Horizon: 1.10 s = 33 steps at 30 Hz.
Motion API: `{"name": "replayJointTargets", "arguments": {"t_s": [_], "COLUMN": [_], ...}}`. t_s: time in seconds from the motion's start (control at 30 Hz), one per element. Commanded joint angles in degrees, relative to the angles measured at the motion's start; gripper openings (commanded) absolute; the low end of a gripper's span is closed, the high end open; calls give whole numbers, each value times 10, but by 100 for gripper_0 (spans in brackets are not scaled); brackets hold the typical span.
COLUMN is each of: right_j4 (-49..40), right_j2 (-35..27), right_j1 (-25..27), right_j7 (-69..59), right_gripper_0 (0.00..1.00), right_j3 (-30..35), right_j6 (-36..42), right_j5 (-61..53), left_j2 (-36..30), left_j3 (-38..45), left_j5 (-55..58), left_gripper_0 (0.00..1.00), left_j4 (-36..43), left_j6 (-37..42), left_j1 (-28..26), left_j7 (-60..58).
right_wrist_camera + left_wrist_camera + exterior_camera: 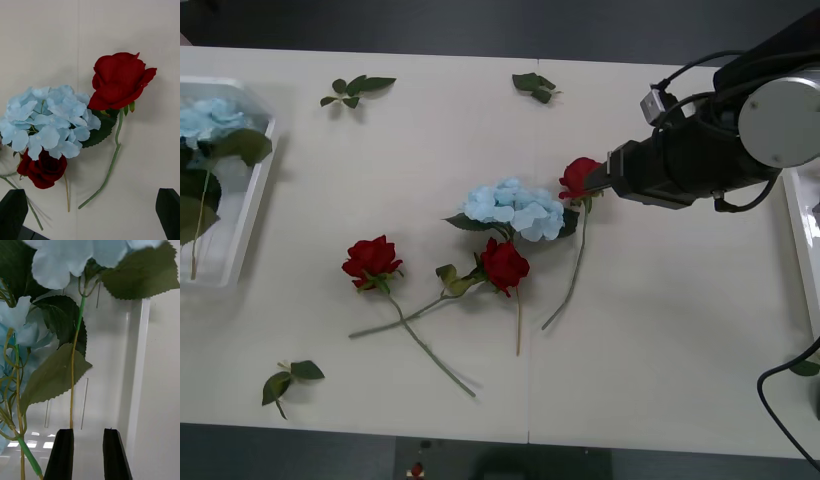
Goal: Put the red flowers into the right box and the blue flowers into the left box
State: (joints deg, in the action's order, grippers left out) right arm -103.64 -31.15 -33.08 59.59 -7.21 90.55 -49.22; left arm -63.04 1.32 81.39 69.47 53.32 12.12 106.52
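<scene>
Three red flowers lie on the table: one rose [580, 178] [120, 80] just off the fingertips of my right gripper [612, 172] [90, 219], another [505, 265] [43, 168] mid-table and one [372, 258] further left. A blue flower [515, 208] [48, 120] lies between the first two roses. My right gripper hovers open above them with nothing held. More blue flowers [210, 120] [56, 258] rest in the left box [250, 215] [137, 363]. My left gripper [88, 452] is over that box, its black fingers a little apart, a stem [72, 390] ending beside one finger. The right box [802, 240] shows as a white rim.
Loose green leaf sprigs lie at the back left [358, 88], back centre [533, 86] and front left [288, 380]. A black cable [780, 410] loops by the table's front right corner. Bare tabletop stretches between the roses and the right box.
</scene>
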Motion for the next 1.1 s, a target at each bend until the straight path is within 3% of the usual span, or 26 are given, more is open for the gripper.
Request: {"name": "replayJointTargets", "arguments": {"t_s": [0.03,0.3,0.43,0.7,1.1], "right_j4": [-10,9,29,92,194], "right_j2": [-19,-18,-18,-16,21], "right_j1": [-9,-10,-11,-32,-61], "right_j7": [-65,-107,-105,-105,-104], "right_gripper_0": [100,100,100,100,100], "right_j3": [-11,-42,-54,-101,-167], "right_j6": [-4,-6,-20,-65,-134], "right_j5": [28,68,80,105,210], "left_j2": [-25,-55,-58,-34,107], "left_j3": [11,18,66,167,224], "left_j5": [-2,59,52,6,-186], "left_gripper_0": [40,74,82,83,83], "left_j4": [5,14,27,79,227], "left_j6": [-9,6,70,202,229], "left_j1": [3,3,3,2,3], "left_j7": [25,40,47,44,18]}}
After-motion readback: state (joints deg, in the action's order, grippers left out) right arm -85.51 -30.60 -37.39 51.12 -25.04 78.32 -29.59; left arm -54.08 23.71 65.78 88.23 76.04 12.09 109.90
